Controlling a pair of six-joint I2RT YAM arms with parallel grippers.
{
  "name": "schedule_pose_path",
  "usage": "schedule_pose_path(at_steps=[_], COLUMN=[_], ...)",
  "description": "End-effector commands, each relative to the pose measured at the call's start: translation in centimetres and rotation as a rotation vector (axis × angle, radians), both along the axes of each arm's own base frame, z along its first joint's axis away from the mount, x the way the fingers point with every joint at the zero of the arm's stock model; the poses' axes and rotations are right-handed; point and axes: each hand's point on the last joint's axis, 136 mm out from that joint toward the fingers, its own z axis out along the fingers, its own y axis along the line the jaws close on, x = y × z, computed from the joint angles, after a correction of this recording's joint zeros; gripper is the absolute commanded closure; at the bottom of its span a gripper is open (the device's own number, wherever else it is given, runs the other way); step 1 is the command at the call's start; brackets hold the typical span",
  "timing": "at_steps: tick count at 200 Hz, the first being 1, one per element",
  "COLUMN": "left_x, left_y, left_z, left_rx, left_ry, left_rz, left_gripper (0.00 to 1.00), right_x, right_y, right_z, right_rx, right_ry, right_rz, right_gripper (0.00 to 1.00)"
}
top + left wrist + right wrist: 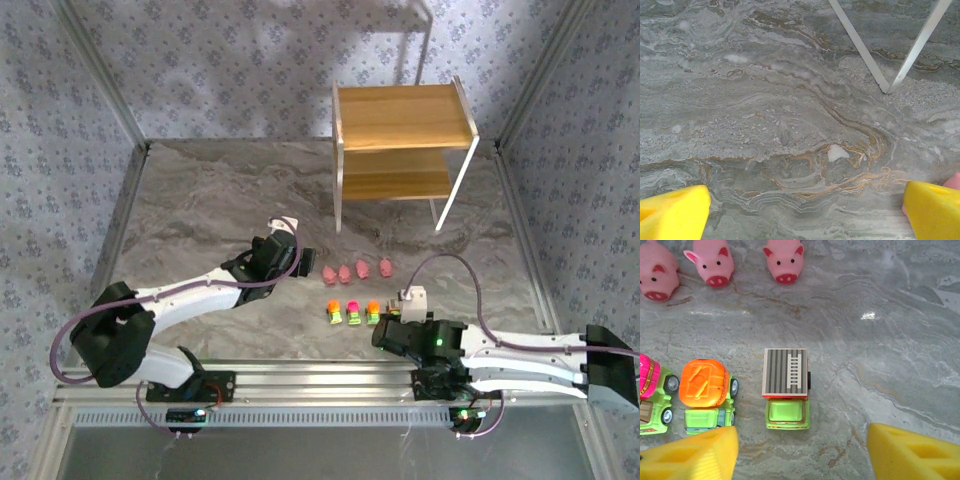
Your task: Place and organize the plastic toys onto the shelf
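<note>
**On the tabletop ahead of the arms: toys in two rows, right fingers straddling one truck**

Four pink pigs [363, 269] stand in a row. Just nearer the arms sits a row of blocky trucks, among them the pink-topped truck [649, 390], the orange-topped truck [705, 392] and the grey-topped truck [785, 385]. The shelf [400, 140] stands well apart, farther back. The right gripper [800, 455] hangs over the grey-topped truck, its yellow fingers apart on either side and not touching it. The left gripper [805, 215] is spread wide over the marble table [765, 100], at the left end of the pig row.

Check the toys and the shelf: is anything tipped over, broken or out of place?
Nothing stands out. The four pigs and the four trucks stand upright in two rows on the table; the shelf stands straight behind them.
</note>
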Motion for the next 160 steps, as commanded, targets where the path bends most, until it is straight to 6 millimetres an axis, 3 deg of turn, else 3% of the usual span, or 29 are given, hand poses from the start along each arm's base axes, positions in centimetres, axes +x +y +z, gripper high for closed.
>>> schedule_pose_path(at_steps=[1, 96, 160], left_x=[0.3, 0.3, 0.4], left_y=[-0.6, -0.9, -0.8], left_z=[0.8, 0.4, 0.1], left_rx=[-0.011, -0.022, -0.031], left_ry=[-0.008, 0.014, 0.028], left_rz=[-0.010, -0.017, -0.016], left_gripper=[0.01, 0.02, 0.02], right_x=[-0.1, 0.9, 1.3], right_y=[-0.1, 0.9, 1.4], right_z=[-0.8, -1.3, -1.9], right_rx=[-0.016, -0.007, -0.027], right_ry=[0.029, 0.066, 0.083], right_rz=[0.006, 0.034, 0.047], right_gripper=[0.35, 0.50, 0.51])
